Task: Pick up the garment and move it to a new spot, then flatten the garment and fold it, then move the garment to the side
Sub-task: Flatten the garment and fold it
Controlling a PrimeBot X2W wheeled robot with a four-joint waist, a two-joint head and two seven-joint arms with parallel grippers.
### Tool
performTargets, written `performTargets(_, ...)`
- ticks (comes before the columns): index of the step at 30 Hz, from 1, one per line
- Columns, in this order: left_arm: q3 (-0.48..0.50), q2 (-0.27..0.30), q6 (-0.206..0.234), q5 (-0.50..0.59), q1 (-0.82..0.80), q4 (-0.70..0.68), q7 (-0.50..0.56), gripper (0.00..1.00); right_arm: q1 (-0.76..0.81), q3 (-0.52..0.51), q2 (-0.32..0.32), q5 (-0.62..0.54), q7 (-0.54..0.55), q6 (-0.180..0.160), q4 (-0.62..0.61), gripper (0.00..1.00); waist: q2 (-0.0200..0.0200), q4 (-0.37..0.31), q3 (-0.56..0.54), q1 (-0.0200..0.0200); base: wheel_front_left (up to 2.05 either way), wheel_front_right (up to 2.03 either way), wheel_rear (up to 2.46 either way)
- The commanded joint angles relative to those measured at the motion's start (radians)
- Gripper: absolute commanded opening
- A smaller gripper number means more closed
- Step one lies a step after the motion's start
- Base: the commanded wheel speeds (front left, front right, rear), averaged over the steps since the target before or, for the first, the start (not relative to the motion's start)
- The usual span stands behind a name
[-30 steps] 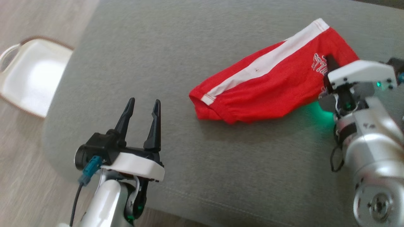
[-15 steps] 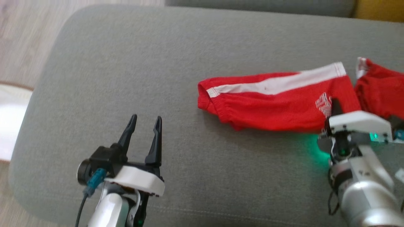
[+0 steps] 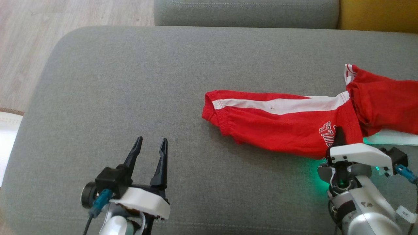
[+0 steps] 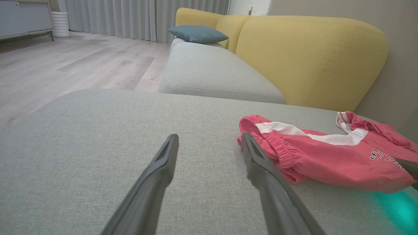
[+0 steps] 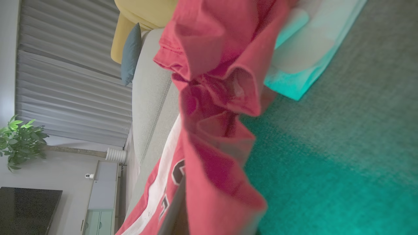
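Change: my head camera is turning, so the whole view is shifting. Set against the grey cushion, the garment is swinging round, its lettered end coming toward the cushion's near edge, and the cloth is staying about as long as 1 second ago.
Right gripper: my right gripper is pinching the garment's lower edge just beside the white lettering, its 2 fingers pressed together on the red cloth. In the right wrist view the cloth is bunching close over them.
Left gripper: my left gripper is hanging over the cushion's near-left part, its 2 fingers spread wide, holding nothing.
Garment: it is lying on the cushion's right half. Its elastic end is pointing toward the cushion's middle, and a second red garment is lying toward the cushion's right edge.
Long axis: it is running along the cushion's length, roughly parallel to the near edge, with the white stripe following it.
Bearing: from my left fingers the elastic end is lying ahead and to the right, near but apart.
Nearer arm: my right arm is already gripping the lettered end, and my left is sitting nearer the free elastic end.
Judgement: I am probably repositioning the garment. Flattening will likely call for my left gripper to take the elastic end and pull along that axis.
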Motion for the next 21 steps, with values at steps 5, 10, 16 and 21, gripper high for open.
performTargets(5, 0.029, 0.003, -0.008, 0.009, -0.038, -0.026, -0.012, 1.00, -0.052, 0.068, 0.013, -0.001, -0.045, 0.004, -0.020, 0.00, -0.0001, 0.003, 0.006, 0.0000, 0.00, 0.00, 0.00)
performTargets(10, 0.025, 0.003, -0.011, 0.011, -0.038, -0.020, -0.012, 1.00, -0.078, 0.105, 0.013, -0.019, -0.065, 0.004, -0.055, 0.00, -0.0001, 0.013, -0.001, 0.0000, 0.00, 0.00, 0.00)
performTargets(16, 0.030, 0.003, -0.015, 0.014, -0.033, -0.011, -0.012, 1.00, -0.052, 0.220, 0.013, -0.032, -0.071, 0.004, -0.188, 0.00, -0.0001, 0.034, -0.016, 0.0000, 0.00, 0.00, 0.00)
performTargets(21, 0.028, 0.003, -0.018, 0.015, -0.028, -0.005, -0.012, 1.00, -0.026, 0.330, 0.013, -0.028, -0.063, 0.004, -0.264, 0.00, -0.0001, 0.048, -0.025, 0.0000, 0.00, 0.00, 0.00)
